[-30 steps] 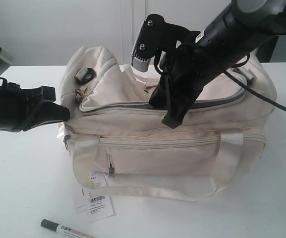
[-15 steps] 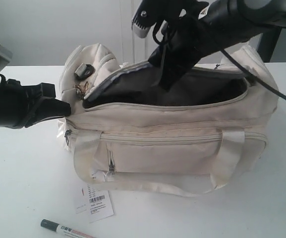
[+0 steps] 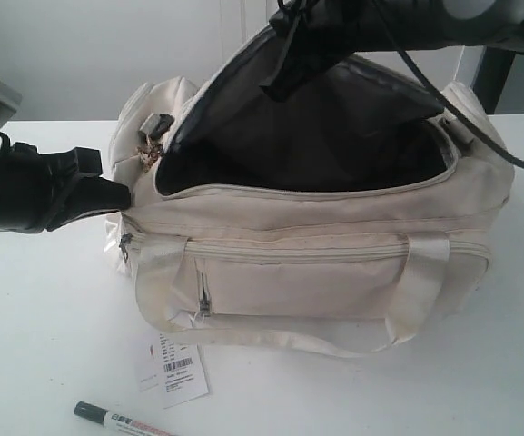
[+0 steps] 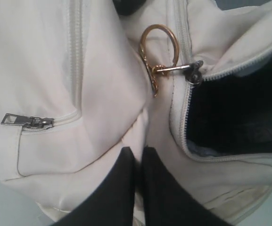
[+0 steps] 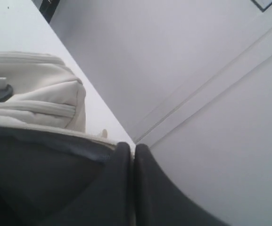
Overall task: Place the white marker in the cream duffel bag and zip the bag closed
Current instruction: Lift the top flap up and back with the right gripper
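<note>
White marker (image 3: 121, 420) is found lying on the bench (image 3: 44, 318) in front of the cream duffel bag (image 3: 307, 282), near the barcode tag (image 3: 178, 372); it is not yet loaded. The top flap (image 3: 334, 118) is held raised by the right pincer (image 3: 275, 89), closed on its edge. The left pincer (image 3: 114, 193) is closed on the bag's end fabric. Step judged: bag opened. Next, one pincer must be freed for the marker.
</note>
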`<state>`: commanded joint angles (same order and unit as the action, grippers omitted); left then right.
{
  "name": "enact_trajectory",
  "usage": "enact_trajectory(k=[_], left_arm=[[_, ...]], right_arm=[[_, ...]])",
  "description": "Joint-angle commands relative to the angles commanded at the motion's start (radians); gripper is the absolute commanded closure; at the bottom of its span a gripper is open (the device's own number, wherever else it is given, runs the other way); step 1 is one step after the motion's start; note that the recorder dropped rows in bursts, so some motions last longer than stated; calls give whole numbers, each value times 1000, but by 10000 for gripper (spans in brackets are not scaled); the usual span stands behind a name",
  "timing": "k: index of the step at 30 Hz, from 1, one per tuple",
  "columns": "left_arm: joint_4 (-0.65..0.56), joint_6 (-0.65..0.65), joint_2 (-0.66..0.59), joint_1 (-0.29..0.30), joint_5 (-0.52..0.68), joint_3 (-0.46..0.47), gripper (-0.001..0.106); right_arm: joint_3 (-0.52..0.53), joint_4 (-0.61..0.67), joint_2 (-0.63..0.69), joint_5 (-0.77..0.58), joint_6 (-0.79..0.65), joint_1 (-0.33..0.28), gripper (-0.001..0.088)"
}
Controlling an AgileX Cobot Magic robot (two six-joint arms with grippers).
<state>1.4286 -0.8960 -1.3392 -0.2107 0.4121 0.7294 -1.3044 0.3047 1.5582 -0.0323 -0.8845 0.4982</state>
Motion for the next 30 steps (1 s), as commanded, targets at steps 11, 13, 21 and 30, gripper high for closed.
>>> enact_trajectory(k=[11,13,21,30], left_arm=[[-2,-1,0,0,-23,0,1053],[-2,-1,0,0,-23,0,1053],[-4,-1,0,0,-23,0,1053],[-6,-1,0,0,-23,0,1053]], right_arm=[[0,9,15,242,0,0,868],[0,11,18,276,0,0,868],[0,11,40,351,-2,0,868],[0,16,60,423,-2,0,868]])
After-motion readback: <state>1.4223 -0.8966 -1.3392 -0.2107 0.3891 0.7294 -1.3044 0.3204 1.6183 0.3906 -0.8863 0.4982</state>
